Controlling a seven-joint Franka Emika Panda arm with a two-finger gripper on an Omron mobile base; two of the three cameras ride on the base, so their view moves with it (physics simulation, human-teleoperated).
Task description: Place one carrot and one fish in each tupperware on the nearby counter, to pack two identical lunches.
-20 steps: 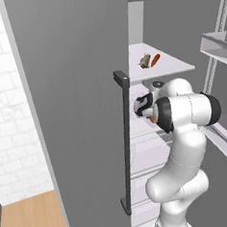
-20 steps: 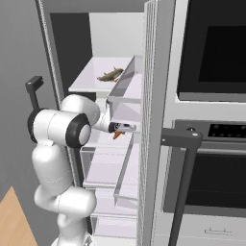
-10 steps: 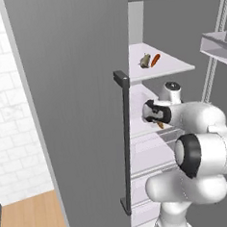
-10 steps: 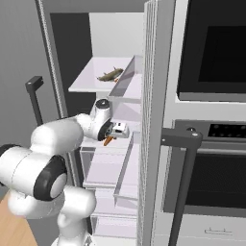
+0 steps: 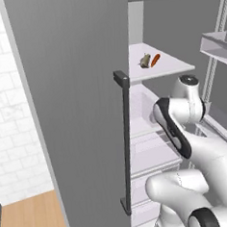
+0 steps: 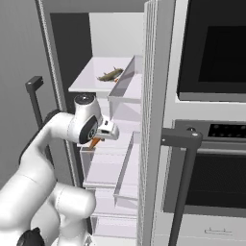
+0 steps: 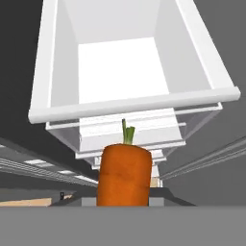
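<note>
Here, open fridge [image 6: 120, 158], white shelves; pincer [image 6: 98, 140] clamped around carrot [image 7: 125, 174].

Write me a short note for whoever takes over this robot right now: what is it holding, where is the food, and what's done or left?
End effector: shut on a carrot, in front of the open fridge, by the door bins.
Food: another carrot and a fish lie side by side on the upper fridge shelf. The right base view also shows a fish there.
Tupperware and counter: not in sight from here.
Done: one carrot picked up.
Left: carry it to a tupperware, then fetch the rest until each tupperware has one carrot and one fish. How many are already packed cannot be told.
</note>
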